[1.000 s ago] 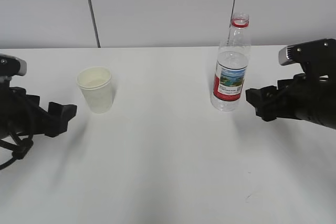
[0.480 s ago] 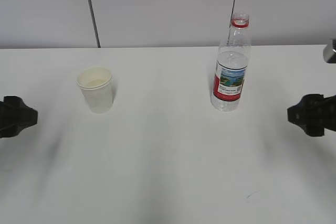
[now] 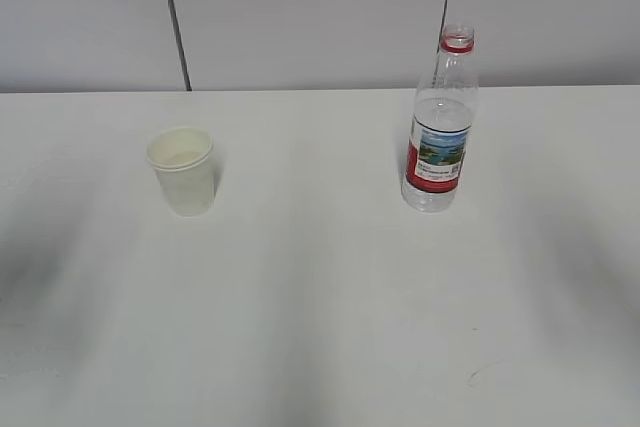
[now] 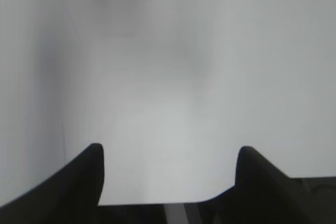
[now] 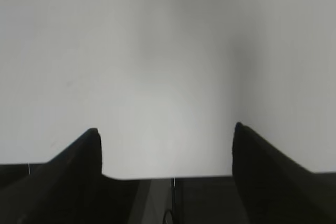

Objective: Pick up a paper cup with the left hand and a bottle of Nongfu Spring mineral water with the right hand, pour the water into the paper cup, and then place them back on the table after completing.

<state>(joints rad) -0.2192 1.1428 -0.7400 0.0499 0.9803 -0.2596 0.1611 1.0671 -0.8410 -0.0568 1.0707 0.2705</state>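
Note:
A pale paper cup (image 3: 182, 169) stands upright on the white table (image 3: 320, 287) at the left. A clear Nongfu Spring bottle (image 3: 438, 127) with a red-and-scenic label and a red neck ring stands upright at the right, uncapped, with clear water (image 3: 441, 112) inside. Neither arm shows in the exterior view. In the left wrist view my left gripper (image 4: 169, 153) is open and empty over bare tabletop. In the right wrist view my right gripper (image 5: 166, 135) is open and empty over bare tabletop. Neither wrist view shows the cup or the bottle.
A grey panelled wall (image 3: 300, 17) runs along the table's far edge. A small scuff mark (image 3: 478, 375) lies on the tabletop near the front right.
Both arms have drawn back outward from the cup and the bottle and left the exterior view. The cup and the bottle have not moved.

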